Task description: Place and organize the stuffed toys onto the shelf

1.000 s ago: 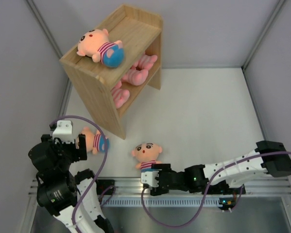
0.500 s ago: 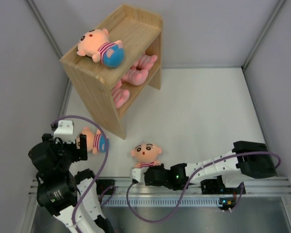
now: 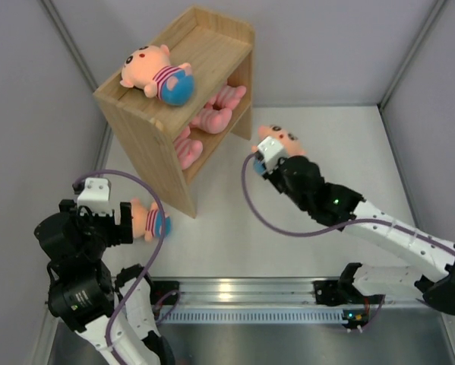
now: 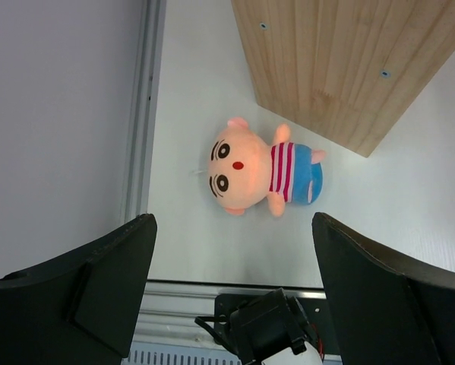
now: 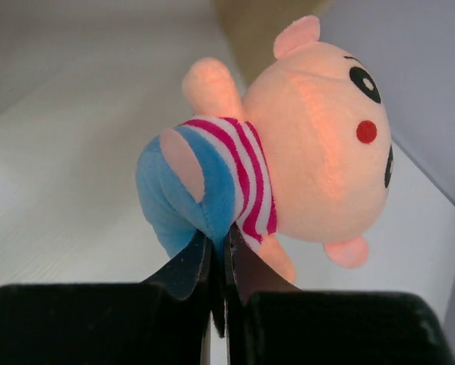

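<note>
A: What has the right claw [image 5: 218,258] got?
B: Its jaws are pinched tight on the blue shorts of the held doll [image 5: 318,137], whose head sticks out past the tips. The wooden shelf [image 3: 147,129] lies ahead of it, a little to the left.
A: Best way in?
B: I'd carry it gently, since the pinch looks thin. Set it down beside the top doll [image 3: 157,76], then let go.
A: The left claw [image 4: 231,262]?
B: Spread wide, empty, directly above the table doll [image 4: 257,171].

Right claw [image 5: 218,262] pinched on plush doll [image 5: 288,160], blue shorts, striped shirt
</note>
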Tool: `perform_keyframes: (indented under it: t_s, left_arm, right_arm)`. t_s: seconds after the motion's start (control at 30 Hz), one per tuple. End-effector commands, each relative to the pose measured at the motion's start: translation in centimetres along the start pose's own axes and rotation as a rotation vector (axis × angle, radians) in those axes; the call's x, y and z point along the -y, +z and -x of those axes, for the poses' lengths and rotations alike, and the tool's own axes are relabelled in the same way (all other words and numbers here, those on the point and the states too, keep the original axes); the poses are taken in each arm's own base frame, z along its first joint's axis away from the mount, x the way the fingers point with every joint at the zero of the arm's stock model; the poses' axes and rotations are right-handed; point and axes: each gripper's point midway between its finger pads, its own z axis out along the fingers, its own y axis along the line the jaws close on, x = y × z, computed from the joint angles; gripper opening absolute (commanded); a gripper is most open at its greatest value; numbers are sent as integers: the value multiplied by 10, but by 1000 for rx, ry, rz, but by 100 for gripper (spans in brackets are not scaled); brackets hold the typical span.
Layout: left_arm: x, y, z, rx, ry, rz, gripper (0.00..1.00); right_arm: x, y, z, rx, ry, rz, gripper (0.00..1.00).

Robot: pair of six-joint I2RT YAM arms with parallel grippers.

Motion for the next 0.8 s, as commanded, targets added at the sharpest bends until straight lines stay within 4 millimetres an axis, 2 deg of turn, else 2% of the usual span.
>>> perform_keyframes:
  t_s: [0.0, 0.03, 0.1, 0.13, 0.17, 0.2, 0.23, 0.27, 0.3, 0.33, 0.4, 0.43, 0.47, 0.5, 0.53, 0.57, 0.63, 0.7, 0.73, 0.77]
  left_arm:
    - [3, 4, 14, 11, -7, -45, 89]
    - [5, 5, 16, 16, -7, -63, 89]
    - [6, 7, 18, 10, -20, -78, 89]
    - [7, 8, 19, 8, -23, -87, 89]
    - [7, 9, 21, 9, -27, -93, 89]
    - [7, 9, 22, 11, -26, -96, 89]
    - [7, 9, 23, 11, -26, -98, 89]
    - [6, 10, 24, 10, -21, -99, 89]
    - [6, 11, 24, 9, -18, -102, 89]
    - [5, 11, 25, 11, -13, -99, 89]
    - [4, 12, 28, 9, -5, -105, 89]
    - [4, 12, 28, 9, -4, -109, 89]
    - [3, 13, 30, 11, 7, -113, 89]
    - [2, 14, 31, 10, 13, -111, 89]
    - [1, 14, 33, 10, 20, -112, 89]
    - [-1, 15, 34, 8, 30, -110, 89]
    - [-3, 15, 36, 8, 42, -105, 88]
    - [-5, 18, 38, 1, 46, -109, 88]
    - [-5, 19, 39, -2, 49, -112, 88]
    - [-6, 20, 39, -3, 52, -110, 88]
  right_arm:
    - [88, -14, 26, 89, 193, -217, 0]
    - [123, -13, 37, 137, 247, -280, 0]
    - [156, -14, 59, 212, 273, -299, 0]
    - [175, -1, 64, 231, 273, -271, 0]
    - [204, -15, 102, 319, 262, -295, 0]
    - [220, -16, 118, 347, 241, -302, 0]
    - [231, 7, 122, 333, 205, -274, 0]
    - [255, -12, 166, 421, 121, -309, 0]
    - [260, -10, 184, 455, 68, -294, 0]
    - [266, -5, 218, 536, -2, -244, 0]
    - [267, -2, 247, 619, -163, -194, 0]
    - [253, 18, 254, 668, -240, -82, 0]
    - [255, 1, 279, 756, -345, -83, 0]
    - [251, 2, 284, 786, -402, -53, 0]
    - [227, 3, 292, 862, -503, 65, 0]
    - [219, 2, 297, 920, -601, 83, 0]
    - [199, 1, 303, 1019, -649, 192, 0]
    - [192, -2, 312, 1092, -648, 234, 0]
    - [190, 8, 310, 1098, -637, 250, 1]
    - [190, 9, 312, 1110, -628, 249, 2]
